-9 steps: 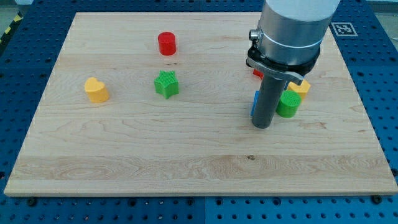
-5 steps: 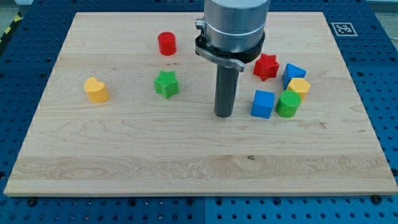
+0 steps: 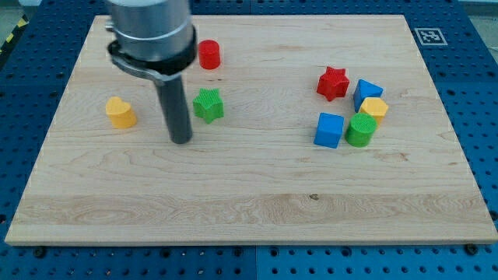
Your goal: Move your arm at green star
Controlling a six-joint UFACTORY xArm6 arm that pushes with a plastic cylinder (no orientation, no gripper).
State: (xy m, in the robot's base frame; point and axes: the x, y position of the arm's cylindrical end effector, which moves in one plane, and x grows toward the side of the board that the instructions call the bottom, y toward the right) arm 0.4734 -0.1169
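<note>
The green star (image 3: pixel 208 104) lies on the wooden board (image 3: pixel 249 194), left of the middle. My tip (image 3: pixel 180 140) rests on the board just below and to the left of the green star, with a small gap between them. The rod rises from the tip to the arm's grey body at the view's top left. A yellow heart-shaped block (image 3: pixel 120 113) lies to the left of my tip.
A red cylinder (image 3: pixel 208 54) stands above the green star. At the right lies a cluster: a red star (image 3: pixel 333 83), a blue block (image 3: pixel 366 92), a yellow block (image 3: pixel 374 107), a green cylinder (image 3: pixel 360 131) and a blue cube (image 3: pixel 329 130).
My tip has slid leftward across the board, from beside the right-hand cluster to just left of and below the green star. No block has visibly moved.
</note>
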